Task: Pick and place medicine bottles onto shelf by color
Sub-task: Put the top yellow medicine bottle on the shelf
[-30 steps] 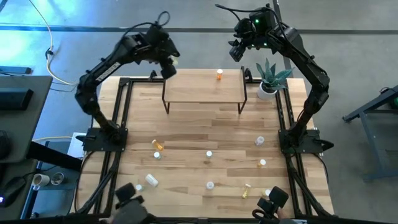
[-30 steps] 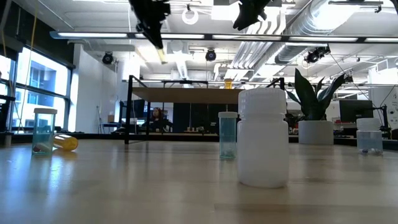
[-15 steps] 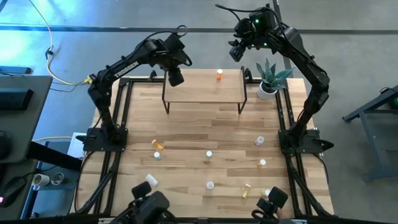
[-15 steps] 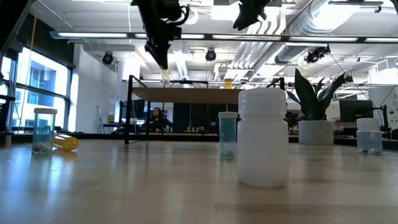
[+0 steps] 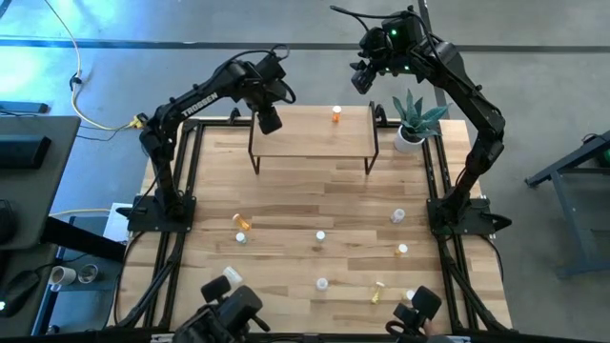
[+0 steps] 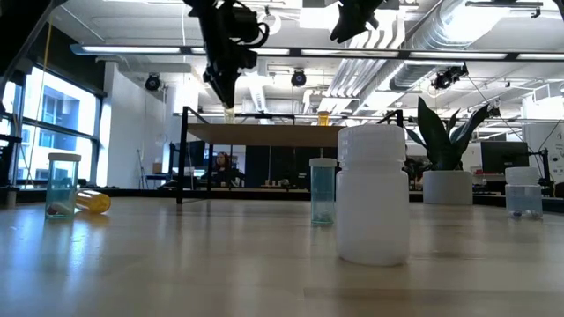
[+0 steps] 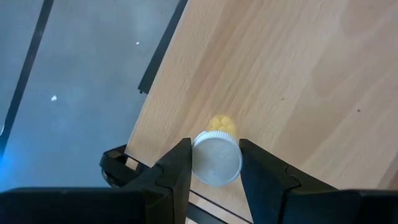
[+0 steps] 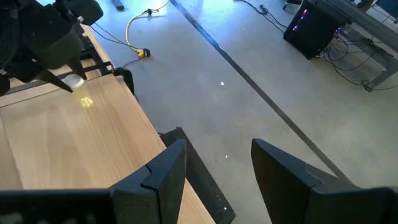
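Note:
My left gripper (image 5: 270, 122) hangs over the far left corner of the shelf (image 5: 310, 138), shut on a yellow medicine bottle (image 7: 221, 124) with a white cap. In the low view the bottle (image 6: 230, 110) hangs just above the shelf board (image 6: 264, 131). An orange bottle (image 5: 336, 114) stands on the board's far edge, right of the middle. My right gripper (image 5: 362, 76) waits high beyond the shelf's far right corner, open, with nothing between its fingers (image 8: 168, 168). Several more bottles (image 5: 320, 235) stand or lie on the table's near half. My left gripper pinches the bottle's white cap (image 7: 216, 158) between its two fingers (image 7: 180, 168), one on each side. The fingers come steeply from above. The yellow body (image 7: 222, 123) hangs below the cap, pointing down at the shelf board, clear of it in the low view.
A potted plant (image 5: 412, 119) stands right of the shelf. A big white bottle (image 6: 374, 194) and a clear one (image 6: 322, 189) stand near the low camera, and a yellow one (image 6: 92, 202) lies at the left. Black frame rails (image 5: 186, 181) run along the table's sides.
My left gripper has come down toward the shelf's far left corner, shifting a little toward the table's right, and has tipped to point more steeply down. The yellow bottle has stayed in its fingers and now hangs close above the board.

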`<state>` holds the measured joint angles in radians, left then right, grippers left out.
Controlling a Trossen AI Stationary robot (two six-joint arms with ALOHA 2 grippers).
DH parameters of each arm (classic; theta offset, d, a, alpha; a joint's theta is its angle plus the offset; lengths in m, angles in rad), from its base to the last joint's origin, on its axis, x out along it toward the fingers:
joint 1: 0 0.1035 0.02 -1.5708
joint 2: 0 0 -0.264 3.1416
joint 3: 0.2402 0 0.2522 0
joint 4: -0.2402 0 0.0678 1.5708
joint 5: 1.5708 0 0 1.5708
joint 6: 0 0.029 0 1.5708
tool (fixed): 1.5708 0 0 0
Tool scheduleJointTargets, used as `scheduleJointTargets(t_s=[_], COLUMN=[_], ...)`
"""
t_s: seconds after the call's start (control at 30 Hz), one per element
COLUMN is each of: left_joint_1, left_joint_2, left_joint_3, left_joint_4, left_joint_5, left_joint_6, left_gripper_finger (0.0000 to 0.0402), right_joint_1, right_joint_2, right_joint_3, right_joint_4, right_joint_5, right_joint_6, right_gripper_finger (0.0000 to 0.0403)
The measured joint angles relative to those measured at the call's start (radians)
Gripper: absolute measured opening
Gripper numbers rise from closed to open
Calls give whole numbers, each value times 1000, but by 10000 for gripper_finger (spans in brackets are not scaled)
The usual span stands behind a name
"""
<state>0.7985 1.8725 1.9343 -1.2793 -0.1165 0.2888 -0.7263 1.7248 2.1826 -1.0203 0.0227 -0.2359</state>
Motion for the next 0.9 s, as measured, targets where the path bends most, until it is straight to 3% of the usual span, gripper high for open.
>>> scheduleJointTargets(t_s=[0.9], left_joint_1=[9], left_joint_2=[28], left_joint_3=[-18], left_joint_4=[15], left_joint_5=[14], left_joint_6=[10], left_gripper_finger=[110], right_joint_1=[1], right_joint_2=[0], right_joint_3=[0], right_joint_4=[-15], right_joint_5=[0], right_joint_6=[0], right_gripper_finger=[174])
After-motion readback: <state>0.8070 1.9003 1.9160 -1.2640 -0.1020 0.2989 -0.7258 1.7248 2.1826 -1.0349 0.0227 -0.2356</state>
